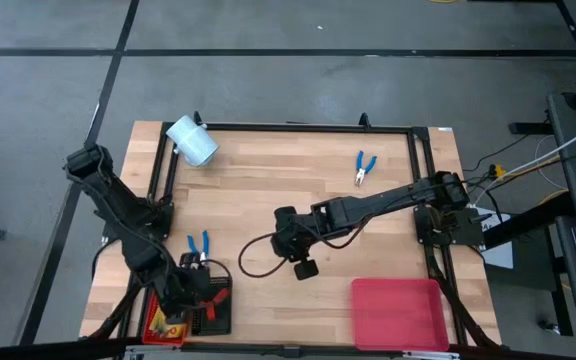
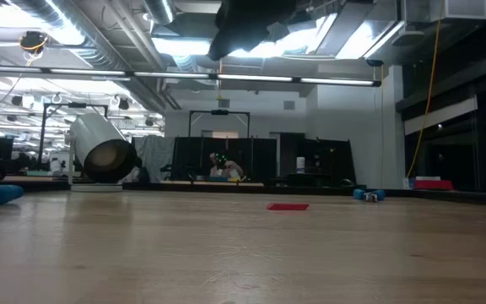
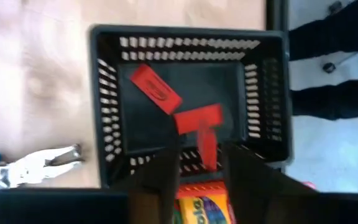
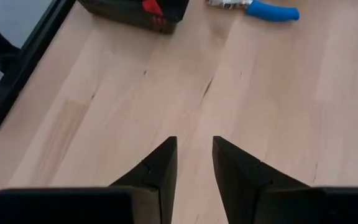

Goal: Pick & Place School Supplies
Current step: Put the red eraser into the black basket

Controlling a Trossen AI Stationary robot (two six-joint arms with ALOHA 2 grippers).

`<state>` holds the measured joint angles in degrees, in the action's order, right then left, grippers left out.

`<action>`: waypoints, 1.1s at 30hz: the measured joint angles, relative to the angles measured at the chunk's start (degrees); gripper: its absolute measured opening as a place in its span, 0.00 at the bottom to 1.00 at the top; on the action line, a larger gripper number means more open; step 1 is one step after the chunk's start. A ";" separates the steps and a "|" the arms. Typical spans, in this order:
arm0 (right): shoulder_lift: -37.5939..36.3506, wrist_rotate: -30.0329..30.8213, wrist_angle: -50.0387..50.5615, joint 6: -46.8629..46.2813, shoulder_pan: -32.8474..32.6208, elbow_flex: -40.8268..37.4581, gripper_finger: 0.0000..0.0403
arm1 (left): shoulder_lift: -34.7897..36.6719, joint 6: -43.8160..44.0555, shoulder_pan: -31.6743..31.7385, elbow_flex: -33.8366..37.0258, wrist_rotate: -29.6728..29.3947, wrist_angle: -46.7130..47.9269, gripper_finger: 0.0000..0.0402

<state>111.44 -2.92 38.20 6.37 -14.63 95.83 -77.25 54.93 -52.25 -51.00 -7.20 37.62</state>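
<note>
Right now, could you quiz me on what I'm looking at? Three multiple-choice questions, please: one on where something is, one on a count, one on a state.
1. Where is the left gripper?
A. Over the red tray
B. Over the black basket
C. Beside the pale cylinder

2. How many blue-handled pliers lie on the table?
A. One
B. Two
C. Four

3. How is the right gripper?
A. Clamped on pliers
B. Holding a crayon box
C. Open, with nothing between its fingers

Answers:
1 B: the left gripper looks straight down into the black basket, where red pieces lie.
2 B: one pair of pliers lies beside the basket, the other pair near the table's far edge.
3 C: the right gripper shows only the bare wooden table in the gap between its fingers.
</note>
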 joint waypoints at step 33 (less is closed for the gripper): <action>0.00 -3.06 -7.24 -1.00 10.80 -24.46 0.26 | 4.13 -3.59 7.45 -7.48 -21.38 23.66 0.54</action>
<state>111.44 -5.98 30.96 5.37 -3.84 71.37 -73.12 51.34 -44.80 -58.48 -28.58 61.28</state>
